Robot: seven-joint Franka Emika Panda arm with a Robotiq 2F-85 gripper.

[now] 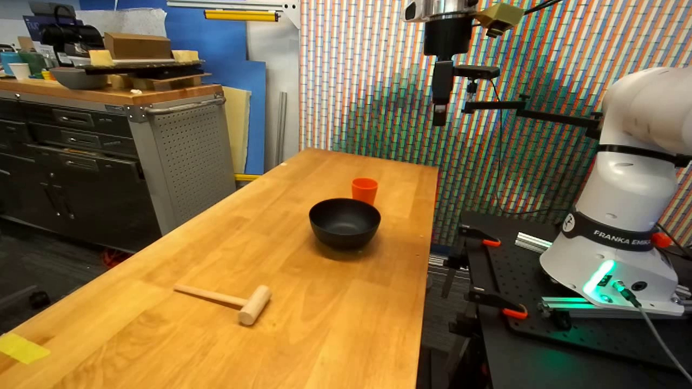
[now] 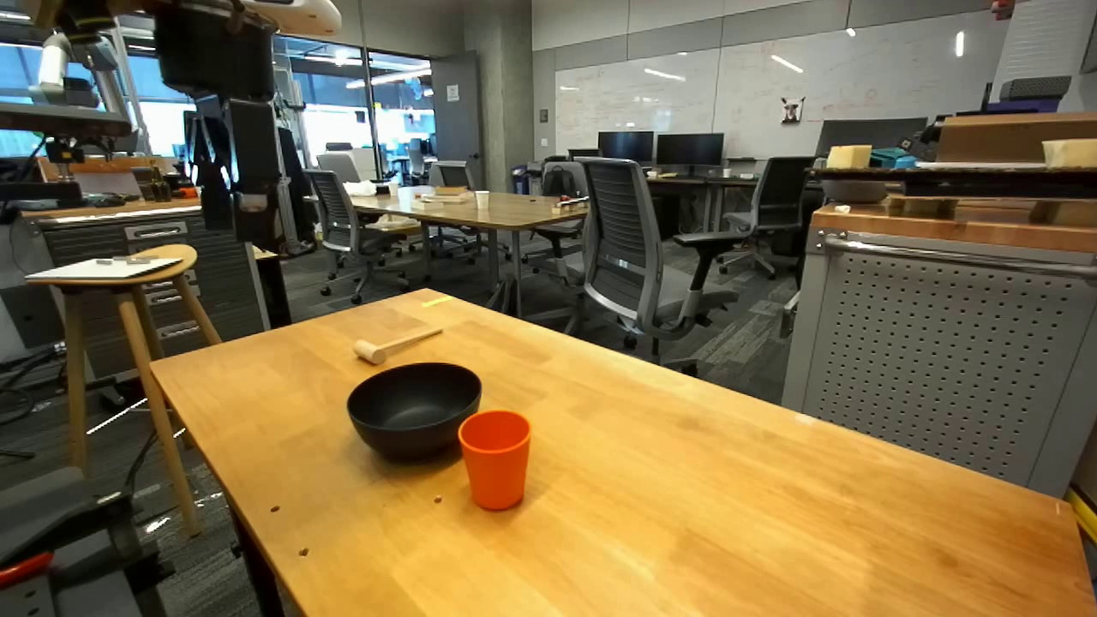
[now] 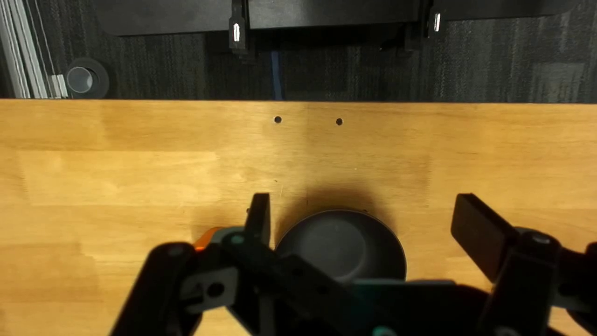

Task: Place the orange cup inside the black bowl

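The orange cup (image 1: 364, 190) stands upright on the wooden table, partly behind the black bowl (image 1: 344, 224). In an exterior view the cup (image 2: 495, 463) stands in front of the bowl (image 2: 414, 411), overlapping its edge. The bowl looks empty. In the wrist view only a sliver of the cup (image 3: 206, 238) shows behind the left finger; the bowl (image 3: 343, 247) lies between the fingers, its lower part hidden. My gripper (image 3: 363, 199) is open and empty. It hangs high above the table in both exterior views (image 1: 439, 116) (image 2: 236, 224), touching neither thing.
A wooden mallet (image 1: 254, 305) lies on the table (image 1: 303, 335) on the side of the bowl away from the cup. Yellow tape (image 1: 22, 348) marks the table's end. Clamps (image 1: 489, 240) sit on the black robot stand. A grey tool cabinet (image 1: 189, 156) stands beyond the table's side.
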